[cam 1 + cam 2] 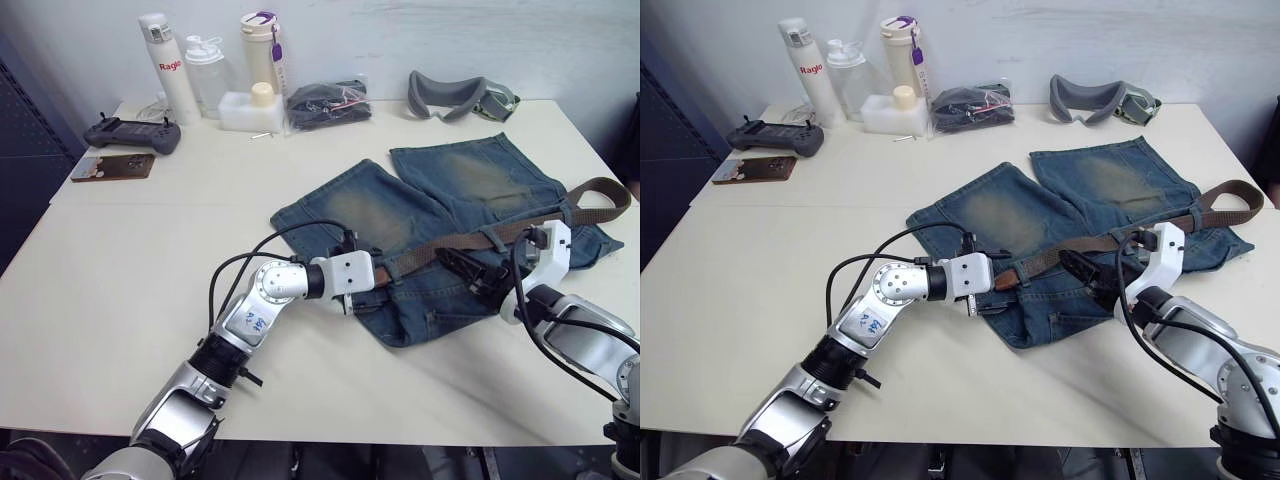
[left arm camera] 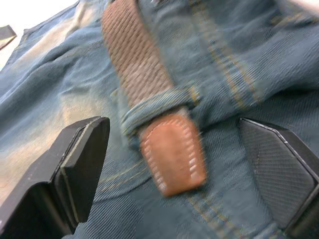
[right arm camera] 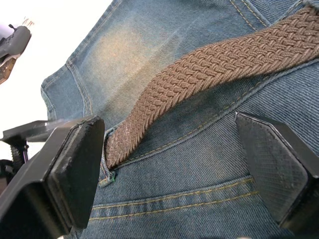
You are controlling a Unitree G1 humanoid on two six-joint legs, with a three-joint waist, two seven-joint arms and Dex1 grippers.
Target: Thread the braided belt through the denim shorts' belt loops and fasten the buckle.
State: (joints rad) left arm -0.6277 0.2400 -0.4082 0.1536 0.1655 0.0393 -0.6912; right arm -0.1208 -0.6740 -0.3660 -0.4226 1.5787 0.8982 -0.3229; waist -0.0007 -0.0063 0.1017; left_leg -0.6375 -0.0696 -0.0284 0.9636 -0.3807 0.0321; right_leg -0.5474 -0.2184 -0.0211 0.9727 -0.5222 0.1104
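The denim shorts (image 1: 440, 215) lie flat on the white table, with the waistband towards me. The braided belt (image 1: 500, 237) runs along the waistband and curls into a bend (image 1: 607, 192) off the right side. Its brown leather tip (image 2: 172, 157) pokes out from under a belt loop (image 2: 159, 107). My left gripper (image 1: 374, 272) is open, one finger on each side of that tip. My right gripper (image 1: 467, 268) is open too, straddling the braided strap (image 3: 199, 69) farther right along the waistband. The buckle is hidden.
Along the table's back edge stand three bottles (image 1: 205, 70), a white container (image 1: 250, 108), a black bundle (image 1: 328, 102) and grey goggles (image 1: 455, 97). A black controller (image 1: 132, 133) and a flat brown item (image 1: 113, 166) lie at the back left.
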